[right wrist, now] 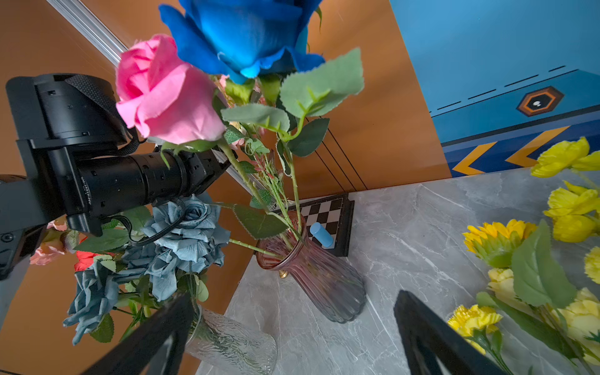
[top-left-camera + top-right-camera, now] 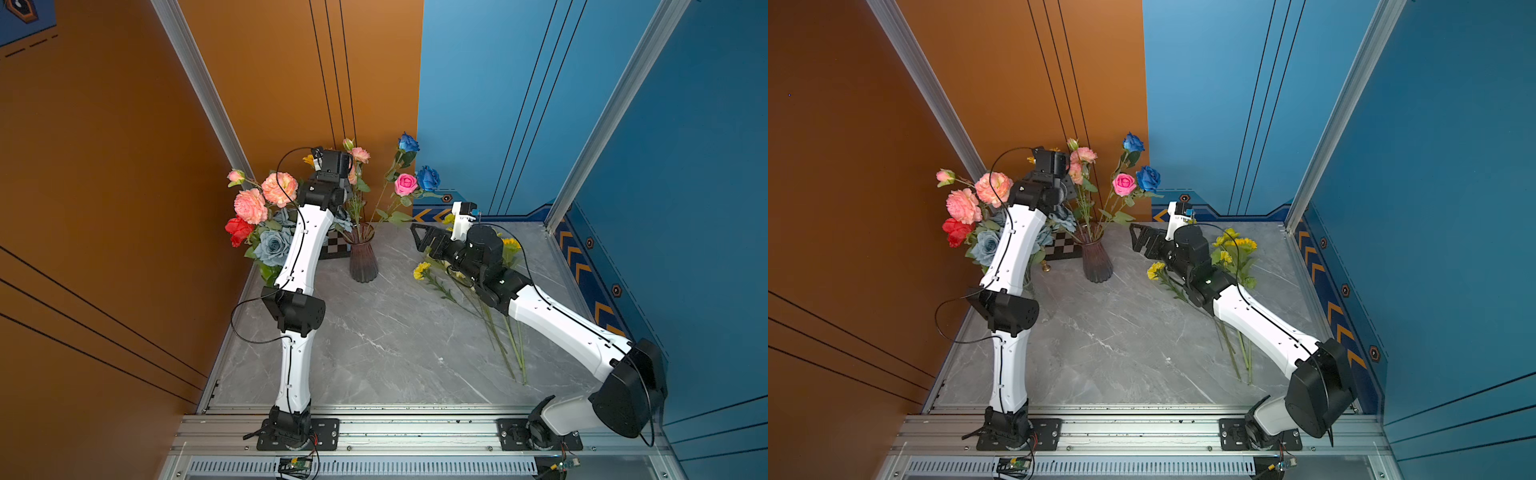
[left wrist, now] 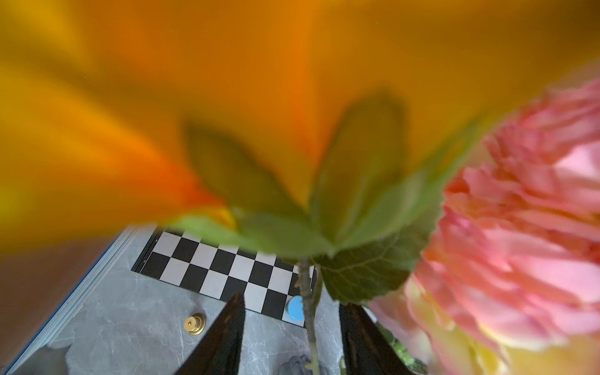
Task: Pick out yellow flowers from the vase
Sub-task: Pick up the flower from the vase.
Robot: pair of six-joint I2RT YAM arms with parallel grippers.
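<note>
Straddling thin green stem (image 3: 310, 324), left claw (image 3: 291, 302) half-spread, not pinching. Only left wrist view shows this, with blurred yellow-orange petals (image 3: 162, 97) overhead. Right claw (image 1: 293, 296) wide, empty. Yellow flowers (image 2: 1233, 245) heaped on marbled grey tabletop (image 2: 395, 332) near ribbed smoky-pink glass vase (image 1: 311, 269).

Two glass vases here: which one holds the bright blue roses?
The purple ribbed glass vase, standing by the checkerboard. The clear textured glass vase holds grey-blue roses instead.
</note>
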